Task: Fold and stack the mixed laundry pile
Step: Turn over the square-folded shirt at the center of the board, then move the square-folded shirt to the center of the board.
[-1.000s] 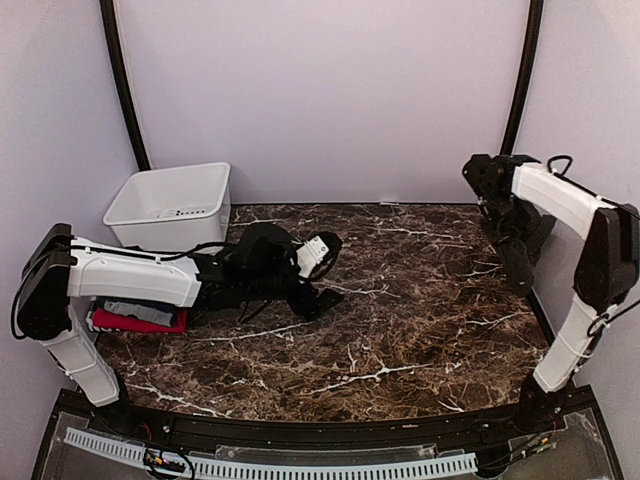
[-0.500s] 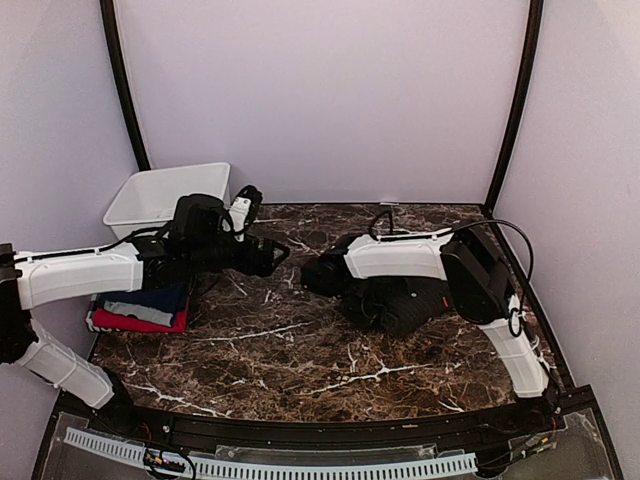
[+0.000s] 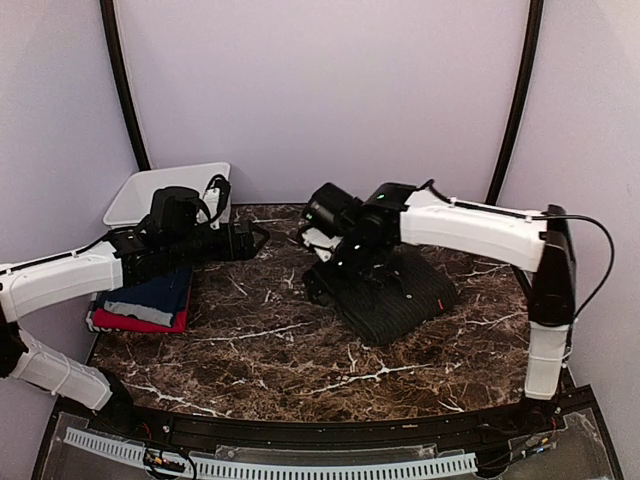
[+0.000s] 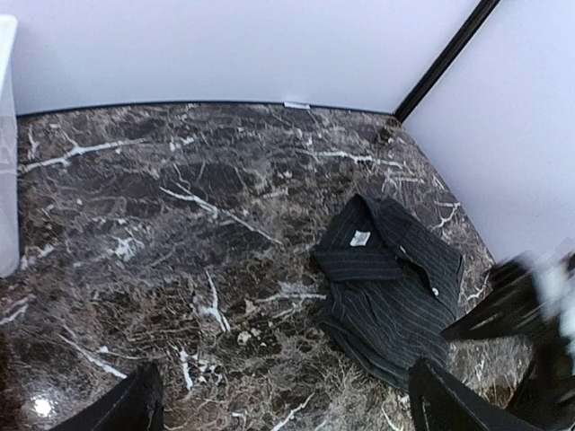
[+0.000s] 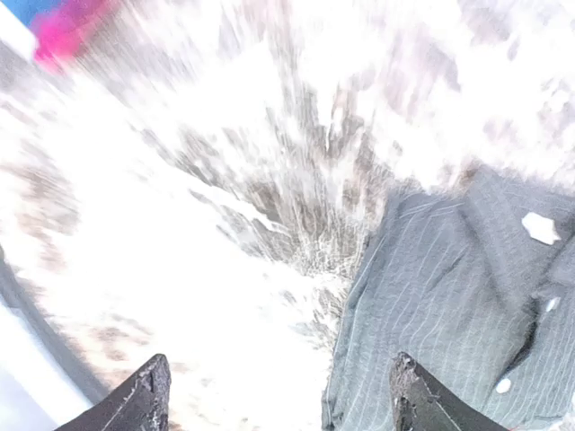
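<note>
The dark pinstriped shirt (image 3: 395, 295) lies folded on the marble table, right of centre, collar up (image 4: 391, 274). My right gripper (image 3: 322, 272) hangs over its left edge, open, nothing between its fingers; in the blurred right wrist view the shirt (image 5: 449, 314) lies under the right finger (image 5: 422, 404), and my right gripper (image 5: 278, 391) spans shirt edge and bare table. My left gripper (image 3: 255, 240) is open and empty, held above the table left of the shirt (image 4: 287, 395). A folded stack (image 3: 140, 305) sits at the left, navy on top, grey below, red at the bottom.
A white plastic bin (image 3: 165, 195) stands at the back left, behind the left arm. The right arm (image 4: 530, 305) shows blurred at the right edge of the left wrist view. Walls close the table at the back and both sides.
The right gripper has opened and let go of the pinstriped shirt, which now lies folded right of centre. The right arm has come down a little. The left arm has drawn back a little toward the bin.
</note>
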Motion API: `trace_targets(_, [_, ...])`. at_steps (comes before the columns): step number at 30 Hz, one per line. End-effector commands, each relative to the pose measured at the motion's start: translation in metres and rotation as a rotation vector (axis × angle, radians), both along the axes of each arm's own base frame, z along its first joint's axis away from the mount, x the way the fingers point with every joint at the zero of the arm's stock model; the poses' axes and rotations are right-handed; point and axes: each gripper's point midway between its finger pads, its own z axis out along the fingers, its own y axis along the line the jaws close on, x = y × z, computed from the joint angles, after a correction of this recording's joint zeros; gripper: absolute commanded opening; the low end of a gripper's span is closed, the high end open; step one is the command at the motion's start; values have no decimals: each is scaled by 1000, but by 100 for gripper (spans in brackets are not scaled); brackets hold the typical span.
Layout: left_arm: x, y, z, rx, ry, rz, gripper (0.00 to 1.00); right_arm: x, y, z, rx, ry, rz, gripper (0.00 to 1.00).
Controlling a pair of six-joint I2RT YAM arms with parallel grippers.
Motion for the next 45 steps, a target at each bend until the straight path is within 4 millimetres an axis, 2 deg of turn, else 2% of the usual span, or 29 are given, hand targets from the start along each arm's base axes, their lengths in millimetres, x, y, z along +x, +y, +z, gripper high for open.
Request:
trace_targets(1, [-2,-34,-24,-49,119,-124,92,44,-42,89,403,-68,-83,79])
trace_targets(2, [-6,-44,-27,-42,123,-158,89,58,-67,88,424,-71,-148,77])
trace_targets(4, [-11,-70,-35,-15,132,-231,85,83,-120,71,428,-88,-280,76])
trace_targets(5, [-16,-91,-43,7,150,-278,84,91,-143,60,419,-84,-337,75])
trace_targets(6, [-12,-104,-32,5,123,-303,80,99,-165,48,409,-71,-392,74])
trace_targets(7, [-21,-119,-55,47,175,-341,79,105,-183,35,393,-61,-445,72])
trace_targets(8, [-20,-134,-46,40,158,-370,76,108,-198,21,372,-46,-488,71])
trace_targets(9, [-27,-150,-67,64,199,-411,74,111,-208,10,354,-38,-513,70])
trace_targets(10, [-24,-164,-56,53,175,-433,71,113,-216,-3,329,-32,-533,70])
trace_targets(11, [-31,-177,-79,92,217,-460,71,114,-222,-15,302,-29,-550,69])
trace_targets(12, [-27,-191,-87,105,222,-477,69,114,-227,-28,276,-22,-564,68])
trace_targets(16, [-35,-222,-122,136,300,-541,63,102,-227,-79,238,83,-565,62])
trace_targets(19, [-34,-217,-152,187,353,-519,59,88,-221,-98,256,147,-553,58])
trace_targets(21, [-31,-197,-174,240,402,-468,56,74,-212,-102,284,181,-535,57])
trace_targets(22, [-24,-184,-178,247,420,-439,55,64,-203,-103,299,200,-522,57])
trace_targets(23, [-26,-169,-188,260,451,-417,53,53,-192,-103,323,228,-497,56])
trace_targets(24, [-15,-155,-191,258,459,-381,51,41,-184,-106,329,254,-482,56])
trace_targets(25, [-18,-141,-201,270,484,-363,50,29,-172,-107,339,278,-460,56])
trace_targets(26, [-9,-128,-205,269,495,-331,50,17,-160,-106,360,306,-433,56])
trace_targets(28, [-4,-106,-212,285,521,-298,49,-7,-135,-99,415,364,-369,57])
trace_targets(30, [-1,-88,-214,300,521,-282,51,-22,-118,-81,496,393,-315,59])
trace_targets(31, [4,-86,-202,274,492,-287,53,-24,-118,-68,524,381,-307,60])
trace_targets(32, [1,-83,-200,276,478,-301,59,-23,-119,-54,544,352,-300,60])
trace_targets(33, [4,-85,-181,248,425,-309,62,-19,-123,-38,564,305,-296,62])
trace_targets(34, [2,-84,-176,246,407,-318,67,-12,-129,-24,581,255,-303,62])
trace_targets(36, [6,-87,-142,203,317,-327,71,5,-143,-3,612,170,-320,63])
trace_targets(40, [15,-92,-113,191,255,-333,75,45,-175,6,630,99,-393,58])
trace_targets(42, [19,-97,-104,188,232,-347,75,58,-172,9,634,90,-378,56])
trace_targets(45, [23,-108,-96,167,212,-384,74,81,-154,17,672,100,-348,49])
